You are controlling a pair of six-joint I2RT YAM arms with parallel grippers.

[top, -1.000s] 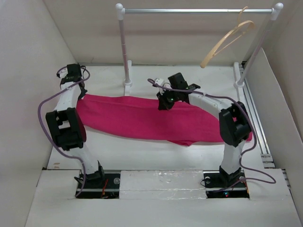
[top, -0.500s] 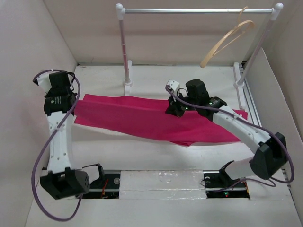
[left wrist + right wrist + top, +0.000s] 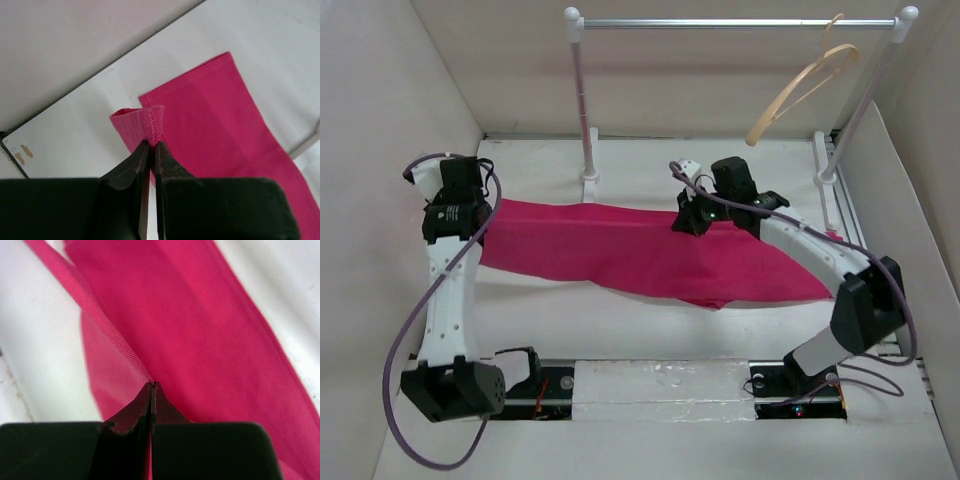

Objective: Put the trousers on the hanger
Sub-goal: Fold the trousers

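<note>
The magenta-pink trousers (image 3: pixel 620 250) stretch across the table between both arms, lifted along their far edge. My left gripper (image 3: pixel 470 205) is shut on the left end hem of the trousers (image 3: pixel 152 125), pinched between the jaws (image 3: pixel 151 145). My right gripper (image 3: pixel 685 222) is shut on the far edge of the trousers (image 3: pixel 200 340) near the middle, the stitched hem running up from the jaws (image 3: pixel 152 385). The tan wooden hanger (image 3: pixel 800 90) hangs tilted from the right end of the rail, apart from both grippers.
The white-and-silver clothes rail (image 3: pixel 730 22) stands at the back, with its left post (image 3: pixel 585 110) just behind the trousers and its right post (image 3: pixel 860 110) by the right wall. Walls close in on left and right.
Both arms rose and extended from a folded pose a second ago. The left gripper then came a little down and right with the hem; the right gripper moved slightly back, holding the trousers' edge.
</note>
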